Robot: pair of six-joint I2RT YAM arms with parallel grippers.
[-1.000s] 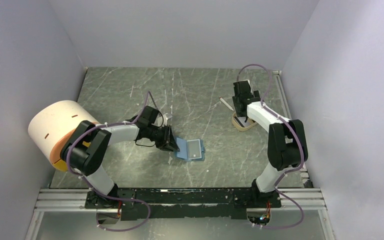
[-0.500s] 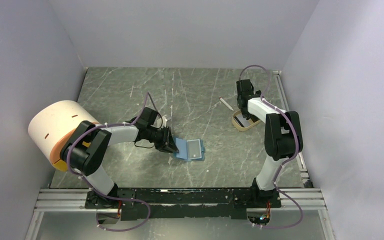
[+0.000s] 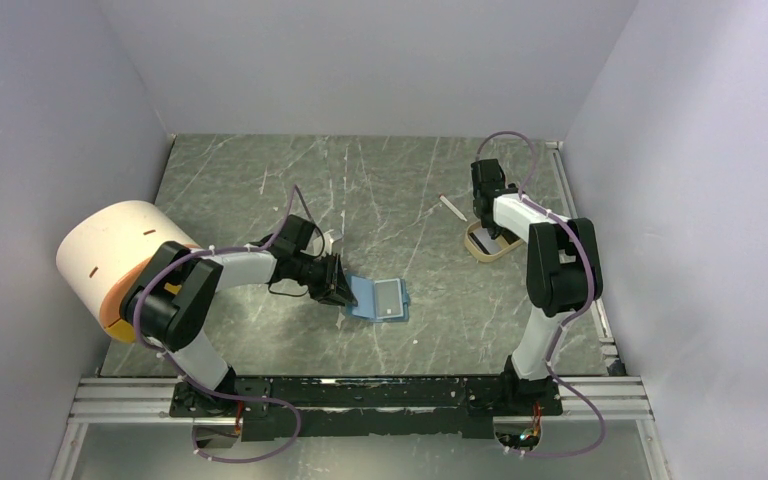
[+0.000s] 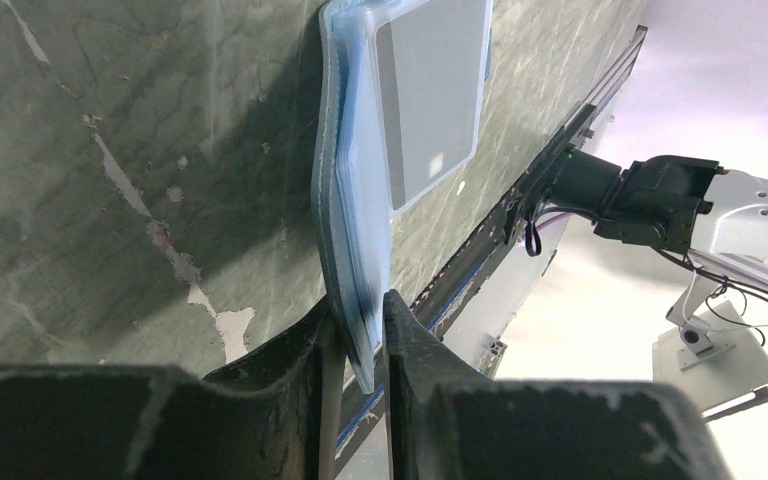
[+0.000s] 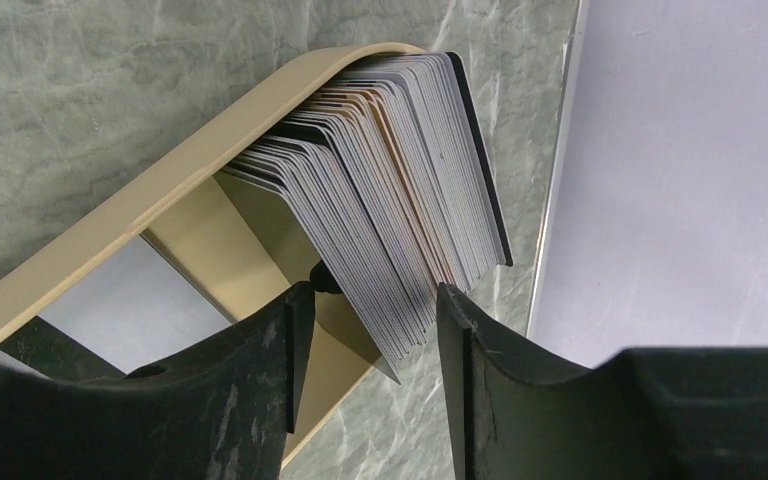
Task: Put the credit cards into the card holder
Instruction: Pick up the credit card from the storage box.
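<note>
The teal-blue card holder (image 3: 380, 298) lies open on the marble table, with a pale card (image 4: 430, 100) in its light blue slot. My left gripper (image 3: 338, 283) is shut on the holder's left edge (image 4: 358, 330) and holds it slightly raised. A thick fanned stack of credit cards (image 5: 390, 200), mostly pale grey with one dark outer card, stands in the small tan tray (image 5: 160, 200). My right gripper (image 3: 487, 215) hangs over that tray (image 3: 488, 243). It is open in the right wrist view (image 5: 375, 320), with its jaws on either side of the stack's lower corner.
A thin white stick (image 3: 451, 208) lies just left of the tray. A large white and orange cylinder (image 3: 110, 250) stands at the left edge by the left arm. Grey walls close in the table on three sides.
My right arm has swung its wrist further back over the tan tray and settled at the card stack. The left gripper and card holder have not moved.
</note>
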